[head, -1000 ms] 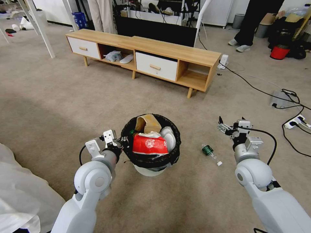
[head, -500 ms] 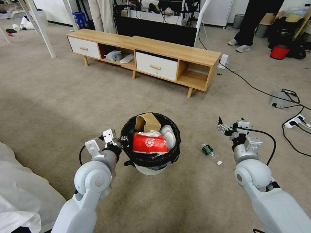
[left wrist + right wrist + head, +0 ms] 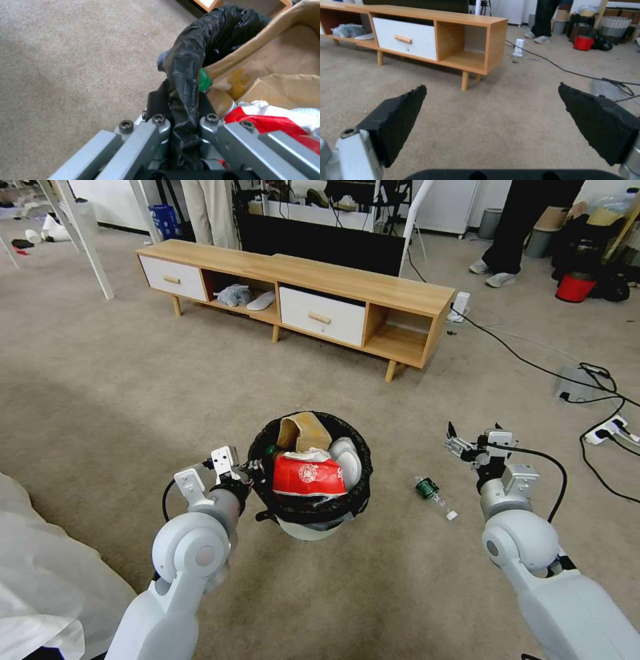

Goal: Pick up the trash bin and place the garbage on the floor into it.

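The left hand (image 3: 248, 471) is closed on the rim of the trash bin (image 3: 311, 473), with the folded black bag (image 3: 185, 82) pinched between its fingers. The bin is just in front of the robot, between the two arms; whether its base touches the carpet (image 3: 120, 400) or is a little above it, I cannot tell. The right hand (image 3: 459, 441) is wide open and empty, above the carpet, near a small bottle with a green label (image 3: 428, 489) that lies on the floor between the bin and the right arm.

The step in hand seems to be collecting this bottle. To do it well, the right hand should come down over the middle of the bottle, across its length, because a round bottle can roll away from the fingers. The left hand should keep the bin upright and close, as the grip is on thin plastic and may slip.

The bin is already almost full: a brown paper bag (image 3: 303, 432) at the back, a crushed red wrapper (image 3: 308, 479) in front, rounded white containers (image 3: 347, 457) to the right side, and a green cap (image 3: 204, 80) near the pinched rim. There is little free room, so the bottle should be dropped toward the middle.
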You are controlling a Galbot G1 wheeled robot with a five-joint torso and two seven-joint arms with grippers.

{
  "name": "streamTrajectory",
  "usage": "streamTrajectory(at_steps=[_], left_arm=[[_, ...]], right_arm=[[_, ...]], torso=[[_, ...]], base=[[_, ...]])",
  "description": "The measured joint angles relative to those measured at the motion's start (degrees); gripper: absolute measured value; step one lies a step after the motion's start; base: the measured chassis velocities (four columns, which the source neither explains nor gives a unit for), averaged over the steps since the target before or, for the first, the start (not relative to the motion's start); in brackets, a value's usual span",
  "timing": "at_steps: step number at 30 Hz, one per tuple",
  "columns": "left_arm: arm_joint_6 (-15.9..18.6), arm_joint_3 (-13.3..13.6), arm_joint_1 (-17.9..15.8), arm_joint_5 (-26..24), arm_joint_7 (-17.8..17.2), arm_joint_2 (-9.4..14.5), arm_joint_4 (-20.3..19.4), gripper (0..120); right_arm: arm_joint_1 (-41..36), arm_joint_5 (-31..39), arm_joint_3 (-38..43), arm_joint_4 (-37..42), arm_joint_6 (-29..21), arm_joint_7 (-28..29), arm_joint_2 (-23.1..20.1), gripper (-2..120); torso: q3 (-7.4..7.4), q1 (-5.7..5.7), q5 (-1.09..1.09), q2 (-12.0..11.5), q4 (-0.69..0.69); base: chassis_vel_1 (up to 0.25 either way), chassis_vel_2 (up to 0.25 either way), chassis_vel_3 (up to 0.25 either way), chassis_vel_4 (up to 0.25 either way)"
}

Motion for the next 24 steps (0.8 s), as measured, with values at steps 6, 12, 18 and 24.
streamTrajectory(at_steps=[6,12,18,24], left_arm=[[-0.1,0.0,0.0,-0.3,0.0,-0.2,-0.2,4],[-0.1,-0.1,0.1,-0.4,-0.2,-0.2,-0.2,4],[-0.3,-0.1,0.1,-0.4,-0.2,-0.3,-0.2,4],[-0.4,-0.2,0.1,-0.4,-0.2,-0.6,-0.2,4]], right_arm=[[-0.1,0.0,0.1,0.1,0.0,0.0,0.0,100],[-0.1,0.0,0.1,0.2,0.0,0.0,-0.1,100],[-0.2,0.0,0.1,0.2,0.0,0.0,-0.1,100],[-0.2,0.0,-0.1,0.1,0.0,0.0,0.0,100]], torso=[[0.00,0.00,0.00,0.0,-0.02],[0.00,0.00,0.00,0.0,-0.01],[0.00,0.00,0.00,0.0,0.00],[0.00,0.00,0.00,0.0,0.00]], base=[[0.000,0.000,0.000,0.000],[0.000,0.000,0.000,0.000],[0.000,0.000,0.000,0.000],[0.000,0.000,0.000,0.000]])
